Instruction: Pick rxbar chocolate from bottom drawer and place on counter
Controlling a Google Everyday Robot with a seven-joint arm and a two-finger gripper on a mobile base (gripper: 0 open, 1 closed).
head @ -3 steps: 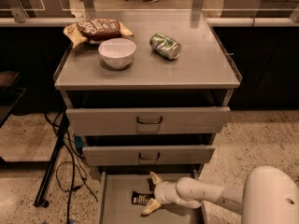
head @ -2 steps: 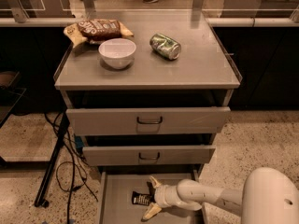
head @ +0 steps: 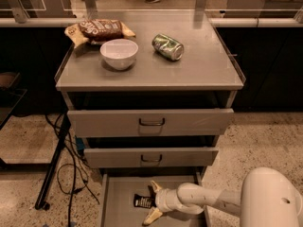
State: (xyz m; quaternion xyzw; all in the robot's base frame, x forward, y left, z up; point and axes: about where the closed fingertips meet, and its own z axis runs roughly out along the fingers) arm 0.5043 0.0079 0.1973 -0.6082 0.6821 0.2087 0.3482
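Observation:
The rxbar chocolate (head: 141,201) is a small black wrapper with white lettering, lying flat on the floor of the pulled-out bottom drawer (head: 118,197). My gripper (head: 154,202) reaches into that drawer from the right on a white arm. It is open, with one cream fingertip (head: 155,187) beyond the bar's right end and the other (head: 152,216) nearer than it. The bar's right end lies between the fingers, and I cannot tell whether they touch it. The counter (head: 199,70) is the grey cabinet top above.
On the counter stand a white bowl (head: 119,53), a brown snack bag (head: 99,29) at the back left and a green can (head: 168,47) on its side. Two upper drawers (head: 150,122) are slightly open. Black cables and a stand leg (head: 57,155) lie left of the cabinet.
My gripper has edged a little left and lower in the bottom drawer, closing in on the bar's right end. The bar has not moved.

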